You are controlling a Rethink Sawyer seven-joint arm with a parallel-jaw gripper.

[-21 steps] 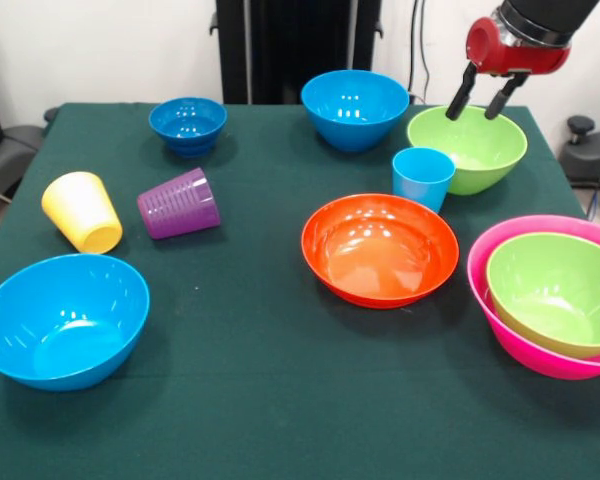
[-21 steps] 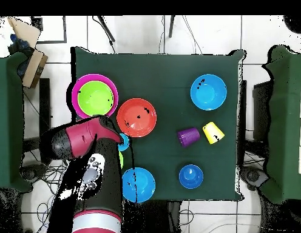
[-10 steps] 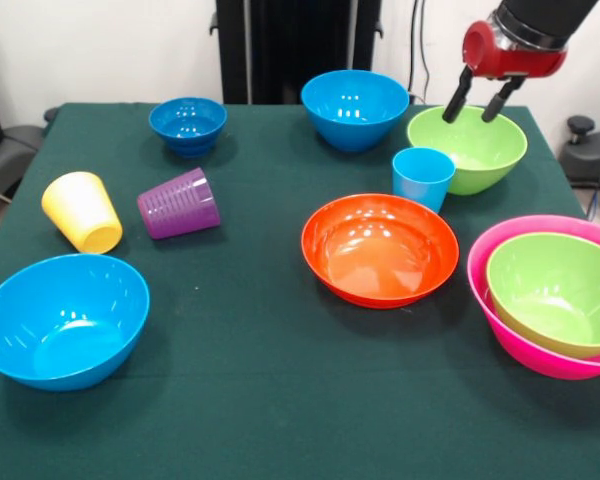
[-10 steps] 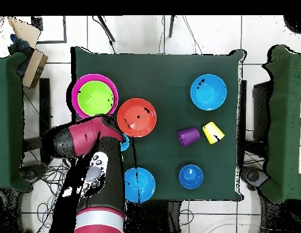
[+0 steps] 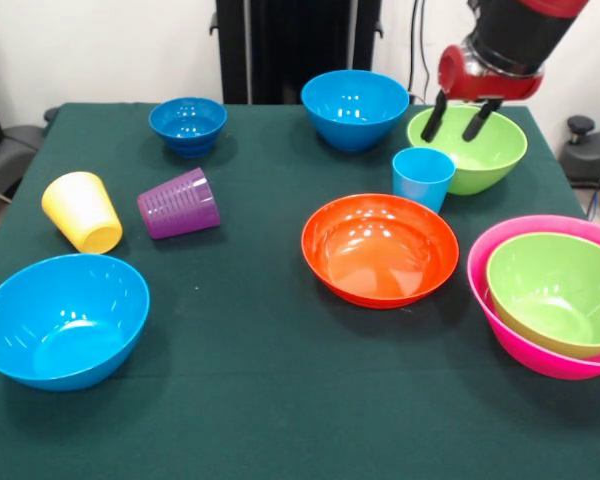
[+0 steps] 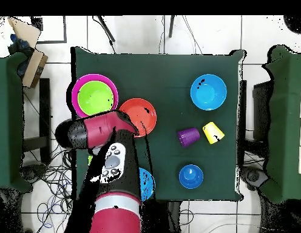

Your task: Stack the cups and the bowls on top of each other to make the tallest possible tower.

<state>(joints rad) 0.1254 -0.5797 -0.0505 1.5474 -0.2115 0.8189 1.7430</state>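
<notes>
Shifted since a second ago: pincer (image 5: 457, 120), moved leftward in the front view and slightly lower, fingers spread, holding nothing, hanging over the near-left rim of the far green bowl (image 5: 480, 150).

Light blue cup (image 5: 422, 177): upright, just beside that bowl, front-left of it.
Orange bowl (image 5: 380, 248): nearer the camera than the cup.
Pink bowl (image 5: 500, 300): right of the orange bowl, second green bowl (image 5: 555, 290) nested inside.
Light blue bowl (image 5: 355, 107): left of the far green bowl.
Dark blue bowl (image 5: 188, 125): further left.
Purple cup (image 5: 178, 204) and yellow cup (image 5: 81, 211): on their sides, side by side.
Second light blue bowl (image 5: 62, 320): near-left corner of the worktop (image 5: 250, 400).
</notes>
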